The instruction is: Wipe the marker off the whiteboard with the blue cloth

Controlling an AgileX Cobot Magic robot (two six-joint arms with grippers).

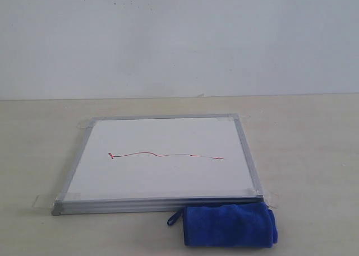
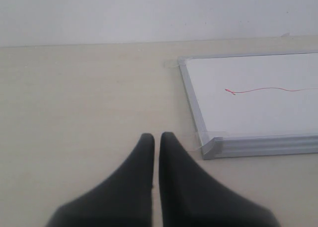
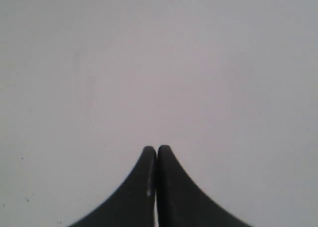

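Observation:
The whiteboard (image 1: 162, 177) lies flat on the table, silver-framed, with tape tabs at its corners. Across its middle runs the marker line (image 1: 168, 154), thin, wavy and red, with a squiggle at its left end. The blue cloth (image 1: 230, 225) lies folded on the table against the board's near right corner, its loop tag pointing left. Neither arm shows in the exterior view. My left gripper (image 2: 157, 135) is shut and empty over bare table, beside the whiteboard's (image 2: 258, 113) corner, with the marker line (image 2: 258, 90) in sight. My right gripper (image 3: 157, 148) is shut, facing only a plain pale surface.
The beige table (image 1: 39, 144) spreads around the board on all sides. A pale wall (image 1: 179, 37) stands behind the table's far edge.

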